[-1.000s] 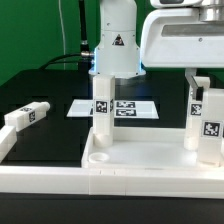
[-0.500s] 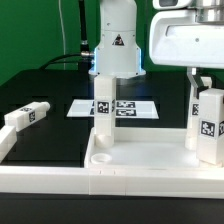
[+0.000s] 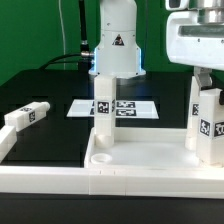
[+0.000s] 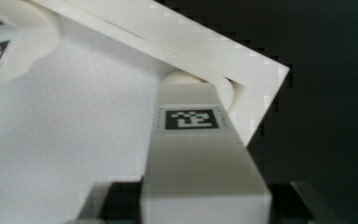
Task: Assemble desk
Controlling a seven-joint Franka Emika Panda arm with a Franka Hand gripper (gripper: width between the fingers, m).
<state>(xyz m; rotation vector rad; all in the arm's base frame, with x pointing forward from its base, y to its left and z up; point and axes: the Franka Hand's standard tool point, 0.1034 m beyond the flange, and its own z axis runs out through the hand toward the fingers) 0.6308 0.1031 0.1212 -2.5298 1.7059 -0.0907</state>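
You have one desk leg in the tool. The held leg [image 3: 211,125] stands upright at the exterior view's far right, over the right end of the desk panel [image 3: 140,162], and the gripper [image 3: 207,80] is closed narrow on its upper end. The picture's edge trims this leg's side. Its foot is hard to make out, so you cannot tell whether it sits in a socket, rests on the panel or hangs just above it. In the wrist view the leg runs out from between the dark fingers [image 4: 119,200] toward a corner of the panel's raised rim; that view is blurred and the rest of the panel is cut off.

The leg is white and square in section, with a black-and-white tag on its face. The panel is a wide white tray with a raised rim, and a round socket shows near its front corner on the exterior view's left.

In the panel, the corner leg [image 3: 101,118] stands upright at the far corner on the exterior view's left. The right-hand leg [image 3: 193,110] stands upright just beside the held one.

Well apart, on the exterior view's left, the loose leg [image 3: 25,117] lies on its side on the black table [image 3: 50,150], near the white rail [image 3: 40,182]. Behind the panel lies the marker board [image 3: 130,108], partly hidden by the corner leg.
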